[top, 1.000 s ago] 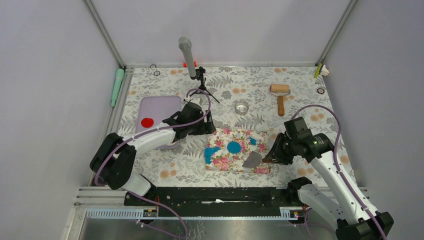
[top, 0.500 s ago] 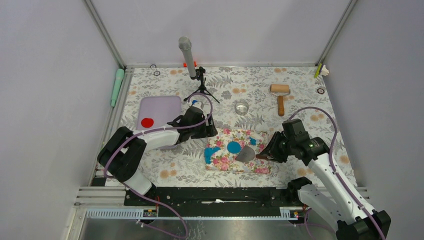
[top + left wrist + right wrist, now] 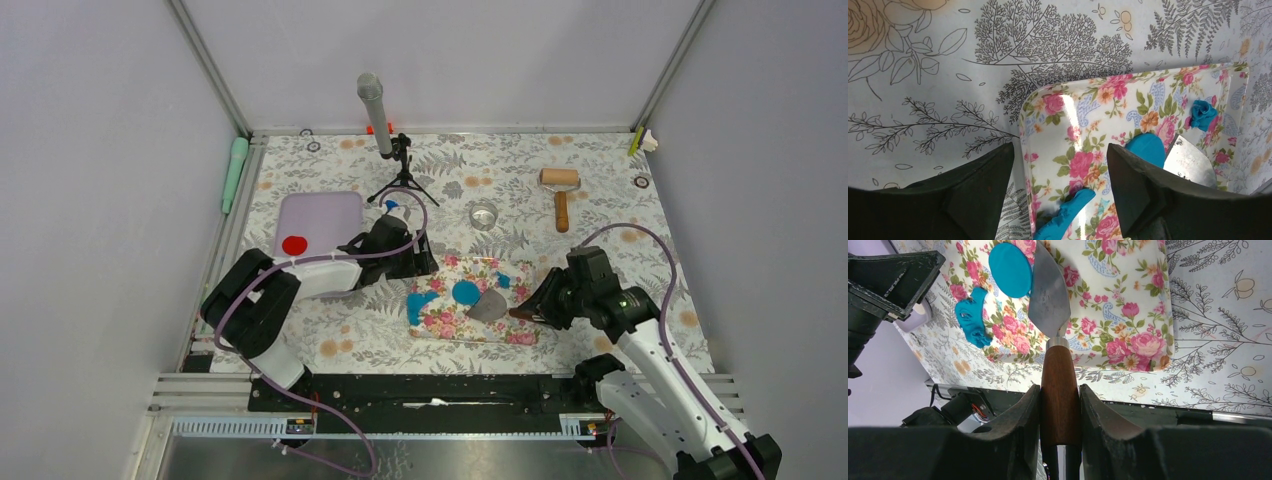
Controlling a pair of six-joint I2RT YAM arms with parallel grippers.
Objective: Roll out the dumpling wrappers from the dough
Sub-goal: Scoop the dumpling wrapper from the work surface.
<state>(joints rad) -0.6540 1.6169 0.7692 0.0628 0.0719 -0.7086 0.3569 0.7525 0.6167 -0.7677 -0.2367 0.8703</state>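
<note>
A round blue dumpling wrapper [image 3: 466,292] lies on the floral pink mat [image 3: 455,326]. A ragged strip of blue dough [image 3: 417,308] lies at the mat's left edge, and a small dough lump [image 3: 503,281] lies near its far edge. My right gripper [image 3: 535,308] is shut on the wooden handle [image 3: 1060,385] of a metal spatula, whose blade [image 3: 1049,300] rests on the mat touching the wrapper [image 3: 1010,269]. My left gripper [image 3: 1060,150] is open and empty, its fingers astride the mat's far left corner [image 3: 1083,115], above the dough strip [image 3: 1063,220].
A wooden roller [image 3: 560,183] lies at the back right and a clear round cup [image 3: 483,215] behind the mat. A purple tray [image 3: 320,215] with a red disc [image 3: 294,244] sits at the left. A microphone stand [image 3: 385,125] and a green tool [image 3: 234,170] stand at the back.
My right gripper has moved a little left with the spatula, bringing the blade up to the wrapper. My left gripper has shifted right and nearer, to the mat's corner.
</note>
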